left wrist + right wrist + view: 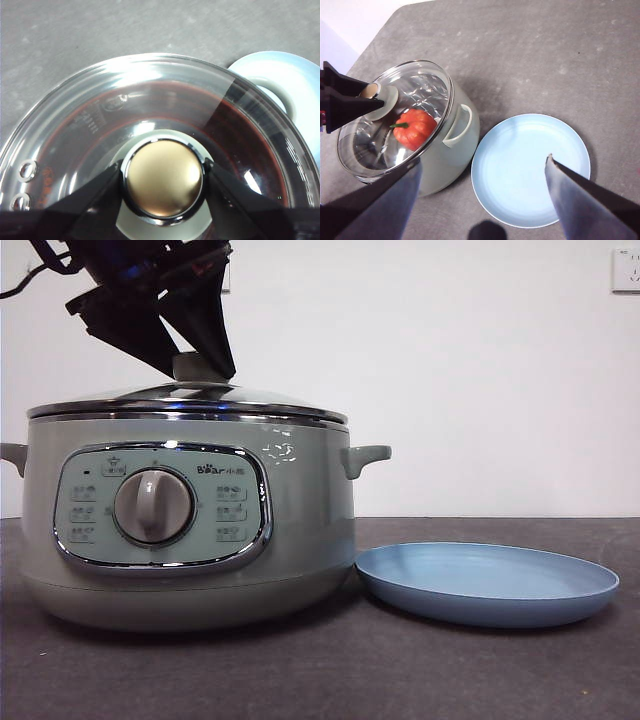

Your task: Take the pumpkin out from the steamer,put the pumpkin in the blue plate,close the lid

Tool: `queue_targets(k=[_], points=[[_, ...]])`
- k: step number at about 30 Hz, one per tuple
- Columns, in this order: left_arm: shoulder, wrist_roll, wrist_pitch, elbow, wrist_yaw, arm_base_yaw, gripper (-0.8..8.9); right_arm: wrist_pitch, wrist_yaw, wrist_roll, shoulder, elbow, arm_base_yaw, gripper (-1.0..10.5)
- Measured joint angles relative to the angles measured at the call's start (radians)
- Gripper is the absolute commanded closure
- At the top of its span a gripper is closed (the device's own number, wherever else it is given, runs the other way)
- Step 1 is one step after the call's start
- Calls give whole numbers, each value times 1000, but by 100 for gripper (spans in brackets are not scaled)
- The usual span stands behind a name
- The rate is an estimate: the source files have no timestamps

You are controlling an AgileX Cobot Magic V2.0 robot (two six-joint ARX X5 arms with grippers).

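Pumpkin (414, 128) under lid (395, 117), left gripper (162, 178) clamped

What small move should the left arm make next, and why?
Probably lift the lid straight up: the left tool grips its knob, the lid sits on the steamer, and the pumpkin is inside. The blue plate holds nothing.
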Motion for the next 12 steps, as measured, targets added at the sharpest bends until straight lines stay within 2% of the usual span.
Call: queue_targets(k=[6, 12], points=[[-79, 2, -26, 46, -42, 2, 822, 4, 0, 0, 3, 0, 13, 537], [-199, 3, -70, 108, -108, 1, 823, 50, 0, 0, 56, 0, 108, 537]])
